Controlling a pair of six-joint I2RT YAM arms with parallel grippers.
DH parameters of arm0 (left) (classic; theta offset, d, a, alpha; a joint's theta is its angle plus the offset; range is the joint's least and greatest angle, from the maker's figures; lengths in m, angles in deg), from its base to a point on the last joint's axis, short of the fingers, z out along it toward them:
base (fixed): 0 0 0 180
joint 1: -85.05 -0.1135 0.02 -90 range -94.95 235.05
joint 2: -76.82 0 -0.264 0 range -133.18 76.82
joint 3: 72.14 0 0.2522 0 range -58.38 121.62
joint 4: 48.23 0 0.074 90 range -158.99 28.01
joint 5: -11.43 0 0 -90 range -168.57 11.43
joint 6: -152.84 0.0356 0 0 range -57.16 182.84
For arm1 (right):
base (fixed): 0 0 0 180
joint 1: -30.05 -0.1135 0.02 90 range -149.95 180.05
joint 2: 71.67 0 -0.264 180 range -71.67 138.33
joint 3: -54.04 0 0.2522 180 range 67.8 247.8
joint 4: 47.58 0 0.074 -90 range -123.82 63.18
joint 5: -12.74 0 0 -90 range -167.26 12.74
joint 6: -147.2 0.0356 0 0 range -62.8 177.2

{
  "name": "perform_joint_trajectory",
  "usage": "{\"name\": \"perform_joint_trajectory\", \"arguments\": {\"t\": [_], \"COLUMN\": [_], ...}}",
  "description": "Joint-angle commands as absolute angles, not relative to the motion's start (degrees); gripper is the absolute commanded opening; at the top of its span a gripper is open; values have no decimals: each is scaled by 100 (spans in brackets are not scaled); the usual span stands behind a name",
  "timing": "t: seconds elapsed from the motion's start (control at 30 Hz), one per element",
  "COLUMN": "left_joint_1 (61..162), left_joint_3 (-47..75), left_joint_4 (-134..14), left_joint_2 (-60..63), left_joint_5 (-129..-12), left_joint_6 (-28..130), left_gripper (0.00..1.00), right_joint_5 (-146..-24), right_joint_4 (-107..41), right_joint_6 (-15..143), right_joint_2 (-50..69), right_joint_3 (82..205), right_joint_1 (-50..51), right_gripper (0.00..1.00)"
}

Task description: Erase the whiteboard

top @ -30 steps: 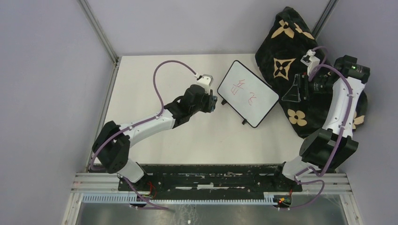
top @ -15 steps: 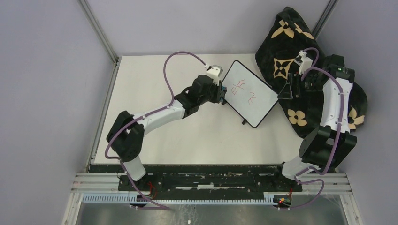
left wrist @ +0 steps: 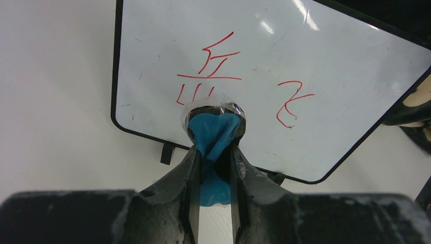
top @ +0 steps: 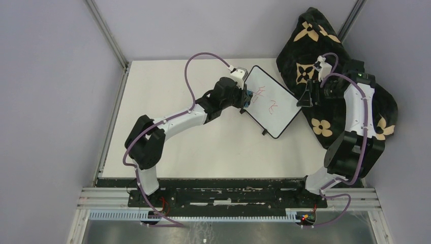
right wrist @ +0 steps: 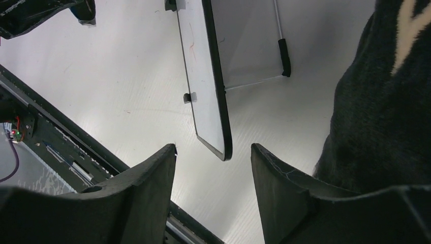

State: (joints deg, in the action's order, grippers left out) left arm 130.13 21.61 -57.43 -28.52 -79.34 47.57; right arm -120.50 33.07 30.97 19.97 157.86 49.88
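Two sets of red marks (left wrist: 213,71) are on the whiteboard (top: 272,104), and none of it looks wiped yet. The board stands tilted on its small black feet (left wrist: 166,152) toward the far right of the bench (top: 167,96), its right edge close to the black flowered blanket (top: 310,46).

Your left fingers (left wrist: 213,157) are pinched nearly closed on a blue pad (left wrist: 213,127) wrapped in clear film. The pad sits at the bottom of the left-hand mark, but you cannot tell from here whether it is pressing on the surface. Your right fingers (right wrist: 213,150) are spread wide and hold nothing. They hang near the board's right edge, above the rim of the blanket, without touching the board.

The main risk, as I judge it:
- The board is light, propped up and unsupported. Push the pad hard or sweep sideways and it may slide across the bench, swing round or tip backward rather than come clean.
- The film over the pad may skate on the glossy surface and smear the ink.
- The pad is held only around its middle, so a dragging stroke could twist it out of the pinch.
- Bringing the right fingers in to steady the edge could snag the blanket or knock the board over.
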Motion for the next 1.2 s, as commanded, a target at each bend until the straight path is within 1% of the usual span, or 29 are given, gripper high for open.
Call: {"name": "perform_joint_trajectory", "arguments": {"t": [0.0,0.23,0.5,1.0,1.17], "left_joint_1": [13003,12997,12997,13008,13008], "left_joint_3": [2412,2327,2293,2321,2449], "left_joint_4": [-5443,-5432,-5333,-5136,-5215], "left_joint_2": [-2853,-2719,-2690,-2999,-3138], "left_joint_5": [-7801,-7791,-7692,-7529,-7528], "left_joint_6": [4930,4922,4871,4706,4766], "left_gripper": [3,3,3,3,3], "right_joint_5": [-12060,-12051,-12084,-12104,-12128], "right_joint_4": [2974,2843,2729,2645,2657], "right_joint_6": [3217,3221,3236,3261,3207], "right_joint_2": [2051,2179,2278,2302,2288], "right_joint_3": [15646,15511,15455,15379,15357], "right_joint_1": [4848,4759,4722,4675,4682], "right_gripper": [64,63,57,31,28]}}
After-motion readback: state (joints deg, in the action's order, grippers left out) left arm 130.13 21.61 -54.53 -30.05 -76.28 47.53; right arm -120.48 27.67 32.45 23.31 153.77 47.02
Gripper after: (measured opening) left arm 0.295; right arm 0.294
